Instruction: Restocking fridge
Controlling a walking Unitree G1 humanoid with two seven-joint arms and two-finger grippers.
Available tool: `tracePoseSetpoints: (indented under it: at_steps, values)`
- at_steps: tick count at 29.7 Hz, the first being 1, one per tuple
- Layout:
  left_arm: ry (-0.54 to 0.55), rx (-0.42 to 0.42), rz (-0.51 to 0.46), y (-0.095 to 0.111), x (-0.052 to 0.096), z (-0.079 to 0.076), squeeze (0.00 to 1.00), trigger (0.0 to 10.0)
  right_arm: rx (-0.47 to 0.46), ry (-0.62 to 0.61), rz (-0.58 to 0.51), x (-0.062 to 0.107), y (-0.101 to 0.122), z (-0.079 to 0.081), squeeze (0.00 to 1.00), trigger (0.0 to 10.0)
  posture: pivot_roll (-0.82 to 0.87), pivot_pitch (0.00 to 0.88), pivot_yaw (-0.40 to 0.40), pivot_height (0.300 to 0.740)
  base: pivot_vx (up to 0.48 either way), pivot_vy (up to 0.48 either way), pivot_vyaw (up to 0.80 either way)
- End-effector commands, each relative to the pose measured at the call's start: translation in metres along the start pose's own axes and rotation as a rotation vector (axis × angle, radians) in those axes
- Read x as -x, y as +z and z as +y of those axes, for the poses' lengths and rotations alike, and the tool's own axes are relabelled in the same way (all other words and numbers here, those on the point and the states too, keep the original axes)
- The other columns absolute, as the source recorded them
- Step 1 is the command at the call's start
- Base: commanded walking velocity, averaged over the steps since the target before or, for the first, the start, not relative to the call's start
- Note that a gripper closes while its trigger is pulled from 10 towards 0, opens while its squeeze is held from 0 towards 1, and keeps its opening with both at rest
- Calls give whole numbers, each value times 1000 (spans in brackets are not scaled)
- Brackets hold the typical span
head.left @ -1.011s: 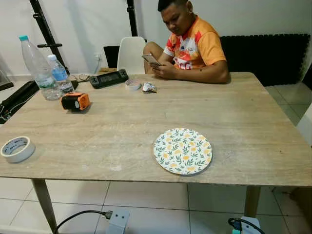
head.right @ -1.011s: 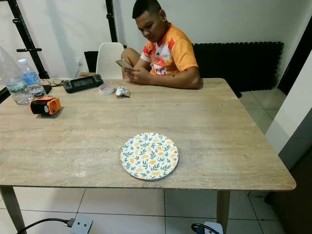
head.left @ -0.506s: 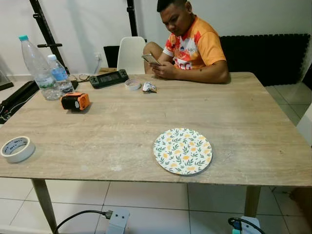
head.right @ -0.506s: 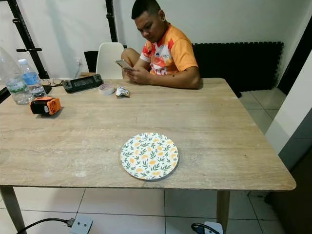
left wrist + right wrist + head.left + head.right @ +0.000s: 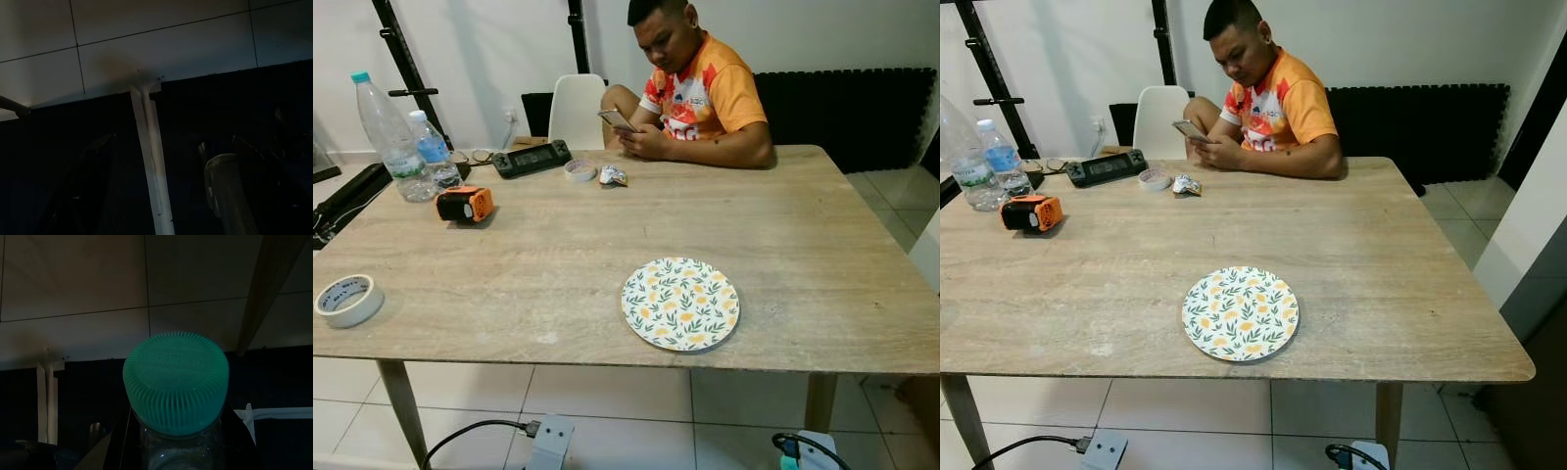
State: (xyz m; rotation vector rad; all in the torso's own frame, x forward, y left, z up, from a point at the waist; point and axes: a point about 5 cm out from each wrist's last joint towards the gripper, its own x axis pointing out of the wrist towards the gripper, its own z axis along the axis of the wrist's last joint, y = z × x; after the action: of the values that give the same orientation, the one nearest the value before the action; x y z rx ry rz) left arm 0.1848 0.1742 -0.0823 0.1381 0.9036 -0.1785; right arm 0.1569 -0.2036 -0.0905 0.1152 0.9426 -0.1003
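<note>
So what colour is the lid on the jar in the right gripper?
Green, with a ribbed lid; clearest in the right wrist view.

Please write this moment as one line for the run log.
right gripper: holding green-lidded jar | plate: bare, on table | person: seated opposite

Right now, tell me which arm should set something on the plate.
Right. The right wrist view shows a jar with a green lid sitting between that gripper's fingers, so it seems to be carrying it. The left wrist view is dark, with nothing clearly held. The plate lies bare near the table's front edge.
</note>
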Motion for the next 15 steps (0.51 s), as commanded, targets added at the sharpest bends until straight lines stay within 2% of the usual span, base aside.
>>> tracePoseSetpoints:
  at_steps: [1,15]
  values:
    - [6,-9,-5,3,0,3,0,10000,-13,2,-1,0,1,0,0,10000,-39,32,41,734,0,0,0]
    - [-23,-21,-16,9,-3,-7,0,10000,-10,-18,-7,1,1,-9,0,10000,-52,53,57,734,0,0,0]
